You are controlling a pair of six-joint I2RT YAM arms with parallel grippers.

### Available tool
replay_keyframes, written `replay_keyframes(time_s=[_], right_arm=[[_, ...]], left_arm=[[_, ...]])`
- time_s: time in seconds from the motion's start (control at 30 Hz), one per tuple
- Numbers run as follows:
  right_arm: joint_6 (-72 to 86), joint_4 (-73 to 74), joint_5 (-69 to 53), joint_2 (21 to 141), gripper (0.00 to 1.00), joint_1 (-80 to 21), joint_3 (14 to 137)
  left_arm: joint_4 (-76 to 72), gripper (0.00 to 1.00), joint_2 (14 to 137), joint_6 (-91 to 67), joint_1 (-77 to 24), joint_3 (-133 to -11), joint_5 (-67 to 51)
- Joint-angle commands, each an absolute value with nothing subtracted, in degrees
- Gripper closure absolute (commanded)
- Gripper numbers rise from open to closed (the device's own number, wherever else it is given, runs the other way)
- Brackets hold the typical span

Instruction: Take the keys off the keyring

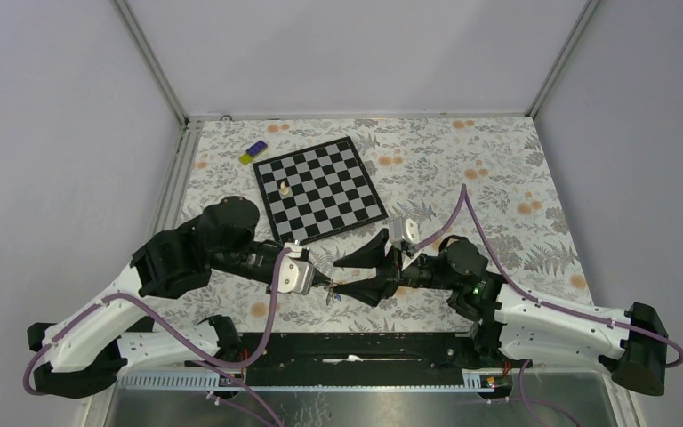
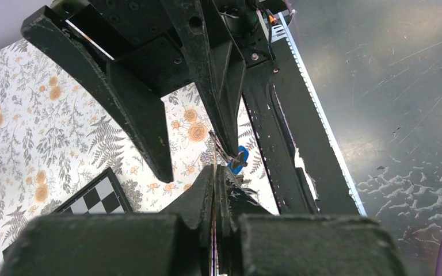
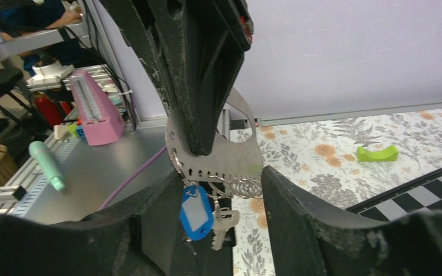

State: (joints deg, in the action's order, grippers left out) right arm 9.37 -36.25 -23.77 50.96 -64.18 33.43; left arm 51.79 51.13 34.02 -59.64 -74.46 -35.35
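Note:
A flat silvery plate (image 3: 230, 150) with a row of holes carries the keyring (image 3: 247, 187) of thin wire loops. From it hang a blue tag (image 3: 196, 211) with a white label and one silvery key (image 3: 224, 227); other keys are hidden. My left gripper (image 2: 214, 175) is shut on the plate's upper part, which shows edge-on between its fingers. My right gripper (image 3: 220, 190) is open, one finger on each side of the hanging tag and key, touching neither. From above, both grippers (image 1: 325, 285) (image 1: 342, 276) meet tip to tip over the table's near middle.
A chessboard (image 1: 320, 189) with a white piece (image 1: 284, 188) lies behind the grippers. A blue and yellow block (image 1: 253, 152) sits at the back left. A green curved piece (image 3: 378, 153) lies on the floral cloth. The black base rail (image 1: 347, 347) runs along the near edge.

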Motion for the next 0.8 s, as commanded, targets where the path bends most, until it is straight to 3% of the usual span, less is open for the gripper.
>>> replay_keyframes(time_s=[0.0,0.43,0.6,0.77], right_arm=[[11.26,-41.54,-25.47,51.33,0.45,-64.51,33.62],[13.31,-41.00,-25.96,50.99,0.43,-64.51,31.11],[13.59,-41.37,-25.86,51.18,0.49,-64.51,30.83],[14.65,-42.98,-25.87,52.32,0.49,-64.51,31.06]], left_arm=[[48.30,1.00,50.80,34.63,-59.94,-74.79,-35.65],[48.25,0.99,50.84,34.82,-59.94,-74.97,-34.63],[48.30,0.98,51.15,34.74,-59.94,-75.19,-34.81],[48.27,0.97,51.42,34.57,-59.94,-75.23,-34.97]])
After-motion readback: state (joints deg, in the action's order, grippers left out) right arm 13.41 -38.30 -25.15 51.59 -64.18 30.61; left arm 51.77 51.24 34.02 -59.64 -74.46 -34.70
